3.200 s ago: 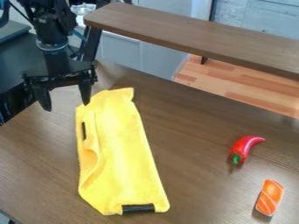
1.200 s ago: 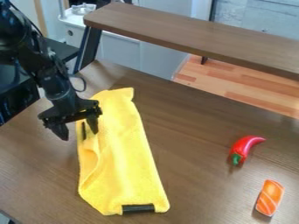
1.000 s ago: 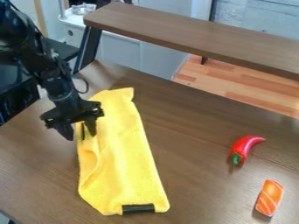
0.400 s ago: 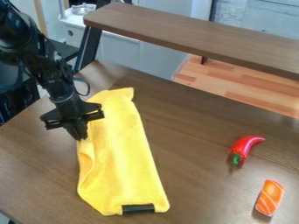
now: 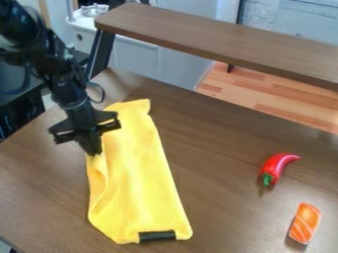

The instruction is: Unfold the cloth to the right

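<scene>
Pincer (image 5: 94, 151) closed on the left edge of the yellow cloth (image 5: 137, 183), whose bulk extends to the view's right and downward, long axis running top to bottom.

Brown wood-grain tabletop (image 5: 218, 148) below me. 1 raised wooden shelf (image 5: 218, 37) across the top, dark metal support (image 5: 100, 55) near its left end. Behind: pale cabinet (image 5: 137, 55), light wood-plank floor (image 5: 264, 96), grey panelled wall (image 5: 290, 20) upper right. Soft light glints off the tabletop.
</scene>
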Available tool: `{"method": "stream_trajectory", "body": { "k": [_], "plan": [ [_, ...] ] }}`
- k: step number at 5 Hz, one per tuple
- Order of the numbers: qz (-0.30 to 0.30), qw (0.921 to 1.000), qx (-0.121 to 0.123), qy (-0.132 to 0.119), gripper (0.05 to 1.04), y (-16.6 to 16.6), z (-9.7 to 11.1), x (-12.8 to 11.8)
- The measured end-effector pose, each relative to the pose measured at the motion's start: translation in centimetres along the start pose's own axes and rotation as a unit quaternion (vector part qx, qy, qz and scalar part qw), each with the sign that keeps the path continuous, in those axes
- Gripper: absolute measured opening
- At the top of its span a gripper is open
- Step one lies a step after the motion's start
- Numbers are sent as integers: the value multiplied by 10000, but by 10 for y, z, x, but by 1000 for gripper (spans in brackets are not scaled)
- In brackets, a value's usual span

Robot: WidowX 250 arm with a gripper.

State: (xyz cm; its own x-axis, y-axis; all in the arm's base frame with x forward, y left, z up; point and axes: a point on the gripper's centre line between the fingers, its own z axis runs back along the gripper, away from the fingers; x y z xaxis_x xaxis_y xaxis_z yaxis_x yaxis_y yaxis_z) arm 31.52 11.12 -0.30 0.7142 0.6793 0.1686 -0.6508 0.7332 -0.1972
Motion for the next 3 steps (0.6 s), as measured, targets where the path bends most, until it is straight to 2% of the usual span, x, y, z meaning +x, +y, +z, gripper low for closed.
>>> {"method": "stream_trajectory", "body": {
  "k": [1,2,3],
  "plan": [
    [185,9992,-324,117,48,-33,27,11],
    [269,9984,-416,268,48,-58,37,12],
    [195,9986,-440,206,48,-84,43,11]
  ]
}}
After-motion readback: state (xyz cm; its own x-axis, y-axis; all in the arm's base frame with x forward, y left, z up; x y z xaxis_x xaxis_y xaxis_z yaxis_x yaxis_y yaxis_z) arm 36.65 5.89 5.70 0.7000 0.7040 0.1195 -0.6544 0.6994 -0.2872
